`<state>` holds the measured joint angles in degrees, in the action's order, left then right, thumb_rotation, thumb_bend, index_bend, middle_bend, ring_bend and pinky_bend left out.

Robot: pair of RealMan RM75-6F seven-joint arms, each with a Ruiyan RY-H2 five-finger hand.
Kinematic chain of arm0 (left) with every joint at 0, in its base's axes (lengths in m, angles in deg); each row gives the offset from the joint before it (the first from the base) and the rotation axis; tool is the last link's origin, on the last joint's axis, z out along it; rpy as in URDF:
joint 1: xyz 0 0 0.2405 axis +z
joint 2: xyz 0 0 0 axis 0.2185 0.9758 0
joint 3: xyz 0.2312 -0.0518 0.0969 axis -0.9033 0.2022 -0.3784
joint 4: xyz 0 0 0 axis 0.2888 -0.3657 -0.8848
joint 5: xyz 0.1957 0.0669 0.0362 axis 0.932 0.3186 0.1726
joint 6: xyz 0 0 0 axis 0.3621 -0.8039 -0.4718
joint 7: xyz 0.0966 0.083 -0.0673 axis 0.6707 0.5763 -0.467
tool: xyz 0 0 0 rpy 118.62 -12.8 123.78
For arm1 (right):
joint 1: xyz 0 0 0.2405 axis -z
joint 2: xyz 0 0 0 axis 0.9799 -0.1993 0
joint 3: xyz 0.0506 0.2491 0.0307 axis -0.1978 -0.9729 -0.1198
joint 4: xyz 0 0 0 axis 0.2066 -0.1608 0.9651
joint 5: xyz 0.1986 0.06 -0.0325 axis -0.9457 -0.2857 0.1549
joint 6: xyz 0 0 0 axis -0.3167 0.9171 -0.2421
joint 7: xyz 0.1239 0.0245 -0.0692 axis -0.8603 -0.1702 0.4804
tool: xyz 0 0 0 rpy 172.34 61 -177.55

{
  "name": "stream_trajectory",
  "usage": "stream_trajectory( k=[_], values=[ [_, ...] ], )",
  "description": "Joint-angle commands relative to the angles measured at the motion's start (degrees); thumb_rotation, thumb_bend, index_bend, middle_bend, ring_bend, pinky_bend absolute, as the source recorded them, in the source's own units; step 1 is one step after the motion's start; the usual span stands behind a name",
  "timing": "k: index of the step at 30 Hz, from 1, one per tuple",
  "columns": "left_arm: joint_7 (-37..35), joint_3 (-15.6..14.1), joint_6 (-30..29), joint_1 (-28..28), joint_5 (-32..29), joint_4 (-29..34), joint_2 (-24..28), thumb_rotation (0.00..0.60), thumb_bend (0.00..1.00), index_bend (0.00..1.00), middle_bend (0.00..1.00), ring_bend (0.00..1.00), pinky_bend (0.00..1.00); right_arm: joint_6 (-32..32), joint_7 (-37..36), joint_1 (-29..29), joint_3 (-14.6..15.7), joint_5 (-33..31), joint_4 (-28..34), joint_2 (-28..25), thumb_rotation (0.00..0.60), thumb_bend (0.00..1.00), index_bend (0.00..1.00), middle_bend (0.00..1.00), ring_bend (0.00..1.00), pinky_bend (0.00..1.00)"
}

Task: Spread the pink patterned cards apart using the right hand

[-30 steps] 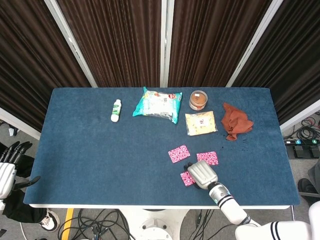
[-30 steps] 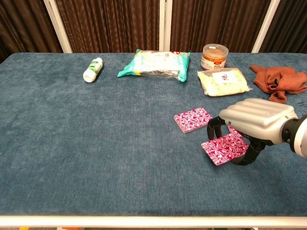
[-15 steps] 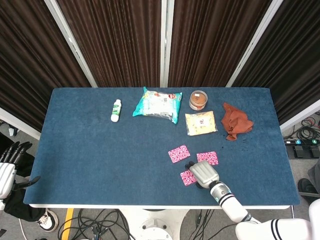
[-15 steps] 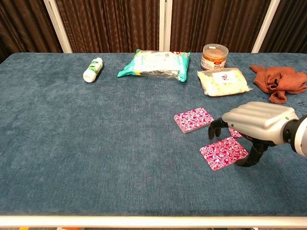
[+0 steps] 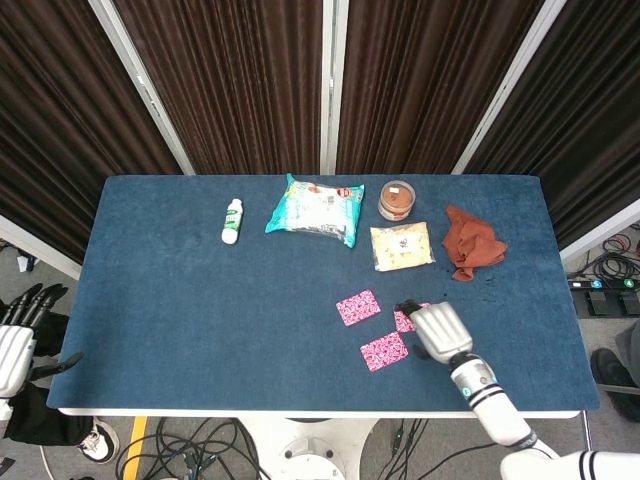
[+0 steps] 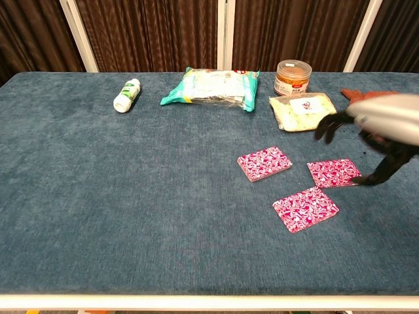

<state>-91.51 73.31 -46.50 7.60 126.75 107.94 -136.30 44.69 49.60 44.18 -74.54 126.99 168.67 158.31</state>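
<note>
Three pink patterned cards lie flat and apart on the blue table. One card (image 6: 264, 163) (image 5: 358, 307) is furthest left, a second card (image 6: 333, 173) (image 5: 405, 320) lies to its right, and a third card (image 6: 305, 209) (image 5: 384, 351) sits nearest the front edge. My right hand (image 6: 380, 127) (image 5: 437, 330) hovers above the right card with its fingers spread, holding nothing; in the head view it covers most of that card. My left hand (image 5: 18, 335) hangs off the table's left side, fingers apart and empty.
Along the back stand a white bottle (image 6: 127, 95), a teal snack bag (image 6: 211, 87), a brown-lidded jar (image 6: 292, 77) and a clear packet of yellowish food (image 6: 304, 111). A rust-coloured cloth (image 5: 472, 244) lies at the right.
My right hand has let go of the front card, lifted, and moved right and back. The front card now lies uncovered on the table.
</note>
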Motion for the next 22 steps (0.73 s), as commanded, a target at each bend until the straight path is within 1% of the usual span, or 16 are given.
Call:
stream_trajectory(
  k=[1, 2, 3, 4, 6, 8, 10, 11, 15, 18, 22],
  values=[
    [0.4, 0.0, 0.2, -0.1, 0.1, 0.2, 0.0, 0.600, 0.02, 0.11, 0.10, 0.00, 0.13, 9.4, -10.4, 7.0, 0.5, 8.8, -5.7, -3.5, 0.600, 0.12, 0.27, 0.29, 0.70, 0.82],
    [0.5, 0.0, 0.3, -0.2, 0.1, 0.3, 0.0, 0.600, 0.02, 0.11, 0.10, 0.00, 0.13, 11.4, -12.1, 8.3, 0.6, 10.1, -7.5, -3.7, 0.600, 0.12, 0.27, 0.29, 0.66, 0.80],
    [0.7, 0.0, 0.4, -0.3, 0.1, 0.5, 0.0, 0.600, 0.02, 0.11, 0.10, 0.00, 0.13, 13.8, -13.9, 10.1, 0.8, 11.4, -9.8, -3.9, 0.600, 0.12, 0.27, 0.27, 0.59, 0.76],
    [0.9, -0.1, 0.5, -0.4, 0.2, 0.6, 0.1, 0.600, 0.02, 0.11, 0.10, 0.00, 0.13, 15.4, -15.0, 11.3, 0.9, 12.0, -11.5, -3.9, 0.600, 0.12, 0.27, 0.25, 0.52, 0.69],
    [1.5, -0.1, 0.6, -0.5, 0.3, 1.0, 0.2, 0.600, 0.02, 0.11, 0.10, 0.00, 0.13, 18.3, -16.1, 14.0, 1.2, 12.5, -15.3, -3.9, 0.600, 0.12, 0.23, 0.18, 0.34, 0.48],
    [1.9, -0.1, 0.8, -0.6, 0.3, 1.2, 0.4, 0.600, 0.02, 0.11, 0.10, 0.00, 0.13, 18.9, -16.2, 15.8, 1.3, 11.6, -17.3, -4.1, 0.600, 0.11, 0.11, 0.07, 0.09, 0.18],
    [2.3, -0.1, 0.9, -0.7, 0.4, 1.6, 0.5, 0.600, 0.02, 0.11, 0.10, 0.00, 0.13, 19.6, -16.6, 17.6, 1.0, 10.3, -19.0, -4.2, 0.600, 0.10, 0.04, 0.01, 0.00, 0.04],
    [2.4, -0.1, 0.9, -0.7, 0.4, 1.7, 0.6, 0.600, 0.02, 0.11, 0.10, 0.00, 0.13, 19.9, -17.5, 18.3, 0.8, 10.0, -19.8, -4.0, 0.600, 0.10, 0.02, 0.00, 0.00, 0.00],
    [2.9, -0.3, 1.0, -0.6, 0.4, 1.9, 0.5, 0.600, 0.02, 0.11, 0.10, 0.00, 0.13, 18.4, -24.8, 20.4, -0.6, 8.4, -23.8, -4.1, 0.600, 0.10, 0.00, 0.00, 0.00, 0.00],
    [3.2, -0.4, 1.1, -0.6, 0.4, 1.9, 0.4, 0.600, 0.02, 0.11, 0.10, 0.00, 0.13, 17.4, -26.8, 21.2, -1.2, 8.4, -25.8, -4.1, 0.600, 0.10, 0.00, 0.00, 0.00, 0.00],
    [3.7, -0.5, 1.3, -0.8, 0.6, 2.2, 0.2, 0.600, 0.02, 0.11, 0.10, 0.00, 0.13, 16.9, -29.5, 22.2, -1.8, 9.1, -25.3, -4.6, 0.600, 0.10, 0.00, 0.00, 0.00, 0.00]
  ],
)
